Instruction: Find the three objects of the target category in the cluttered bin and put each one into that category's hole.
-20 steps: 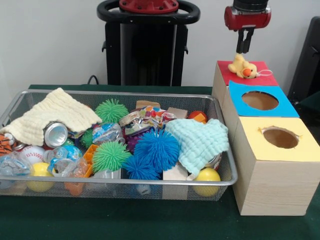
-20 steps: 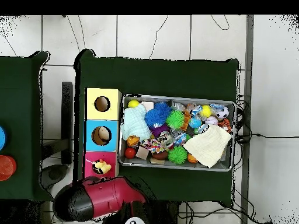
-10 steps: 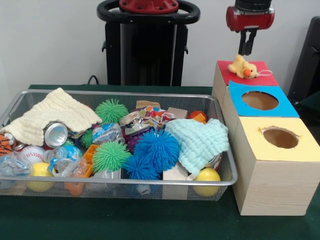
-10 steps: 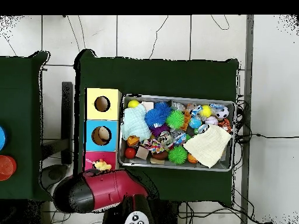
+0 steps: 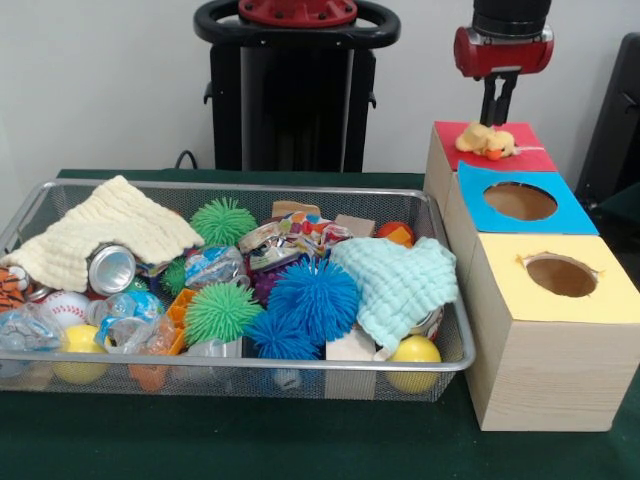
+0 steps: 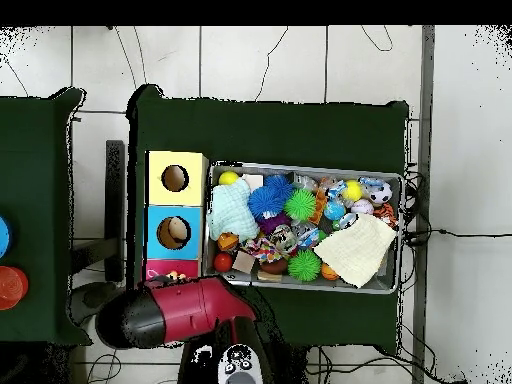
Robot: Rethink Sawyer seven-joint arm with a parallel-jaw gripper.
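Observation:
The pale yellow plush toy (image 5: 487, 140) lies flat on the red card top (image 5: 525, 157) of the far wooden box and covers its hole. My gripper (image 5: 498, 120) hangs straight down right above it, at or nearly at the toy's top. In the overhead view my red arm (image 6: 185, 312) covers most of the red box (image 6: 158, 268), and only a bit of the toy (image 6: 177, 275) shows. The tiger-striped plush (image 5: 12, 286) lies at the left end of the wire bin (image 5: 250, 366), half hidden. I cannot make out the orange-tan plush.
The blue-topped box (image 5: 560, 212) and the yellow-topped box (image 5: 610, 300) stand in a row nearer the camera, right of the bin. The bin holds spiky green and blue balls (image 5: 312, 297), yellow balls, cans, a cream cloth (image 5: 110, 232) and a mint cloth (image 5: 400, 282). The pedestal (image 5: 295, 90) stands behind.
My gripper has moved right toward the toy. The plush has gone from sitting upright to lying lower and flatter on the red top. In the overhead view the arm now covers the red box.

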